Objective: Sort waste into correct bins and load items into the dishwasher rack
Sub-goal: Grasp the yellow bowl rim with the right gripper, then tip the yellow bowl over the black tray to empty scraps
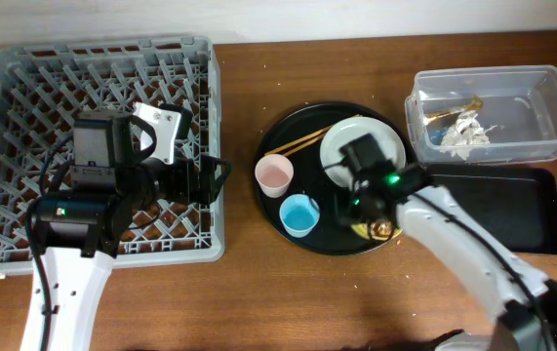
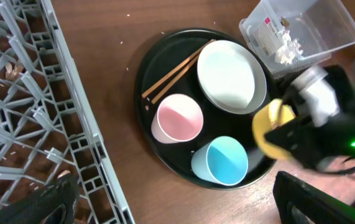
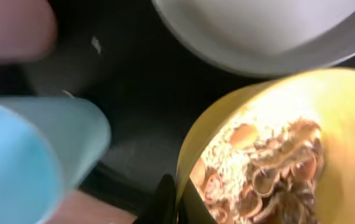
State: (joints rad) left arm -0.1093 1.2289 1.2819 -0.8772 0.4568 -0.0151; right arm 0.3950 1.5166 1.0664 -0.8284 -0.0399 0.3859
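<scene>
Right pincer (image 3: 176, 200): nearly closed, one tip on each side of the yellow bowl (image 3: 345, 112) rim, clamped on it. The bowl is at the near right edge of the round black tray (image 1: 327, 234); I can't tell whether it's resting or lifted. It holds brownish noodle leftovers (image 3: 270, 168).

Same tray:
- Pink cup (image 1: 274, 175) and blue cup (image 1: 299, 214) on the left side, mouths up, both empty.
- Plate (image 1: 361, 146) on the far right, face up.
- Chopsticks (image 1: 307, 143) lie together, long axis near-left to far-right, far ends at the plate rim.

Clear tub (image 1: 551, 107), far right on the worktop (image 1: 258, 292), holds white paper scraps (image 1: 463, 136) plus a golden-brown scrap (image 1: 458, 105). The flat black tray (image 1: 512, 210) sits just on its near side.

Left pincer (image 1: 221, 181): wide open, holding nothing, over the right edge of the dishwasher rack (image 1: 24, 97).
</scene>
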